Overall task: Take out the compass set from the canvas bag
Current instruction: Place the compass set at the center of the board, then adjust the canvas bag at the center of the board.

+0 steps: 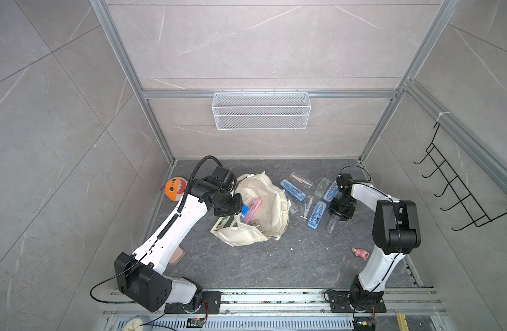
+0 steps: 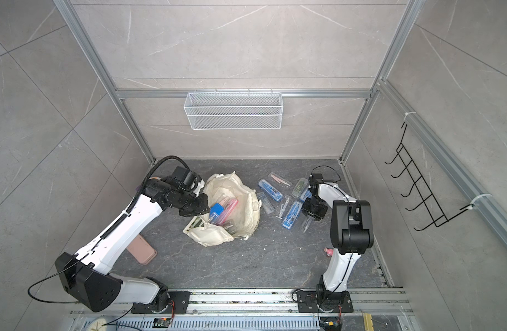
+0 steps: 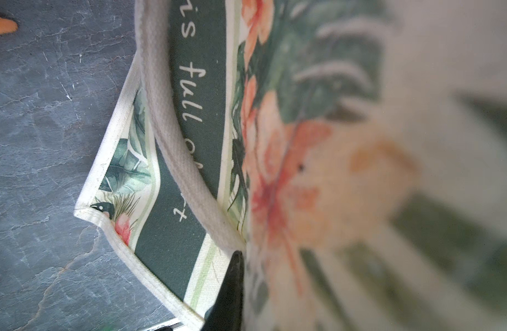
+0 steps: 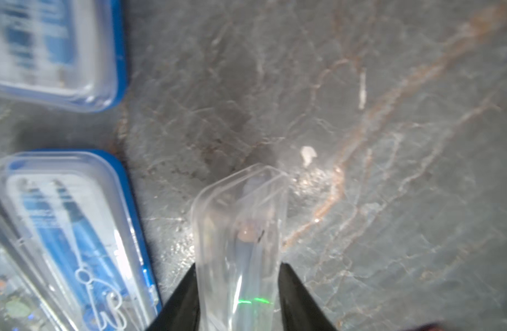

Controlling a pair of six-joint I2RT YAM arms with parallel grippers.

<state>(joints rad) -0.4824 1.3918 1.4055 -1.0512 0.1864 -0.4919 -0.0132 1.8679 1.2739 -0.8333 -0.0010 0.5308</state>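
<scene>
Nearest the lens and bulkiest: left arm (image 1: 172,226), stretched across to the left rim of the canvas bag (image 1: 272,200). Ends in the left gripper (image 3: 238,259), clamped tight on a fold of printed canvas beside a loop handle (image 3: 172,137). Judged to be lifting that rim so as to hold the mouth agape for the other side.

Next in bulk, right arm (image 1: 389,229), bent down to the right of the bag.

Then the bag itself, slumped on the table (image 1: 275,266), mouth up, with a pink case (image 1: 253,210) and a blue case (image 2: 216,211) inside.

Right of the bag and clear of it, scattered blue compass sets (image 1: 316,215), laid there apparently as the unloading spot.

Beyond those, farther from the bag, clear compass set (image 4: 238,217): far end down on the table, near end between the prongs of the right gripper (image 4: 239,266). Cannot tell whether pinched or loose, with black tips right at both edges and too much blur to show a gap. Reads as the set-down of one set, with more waiting in the bag.
</scene>
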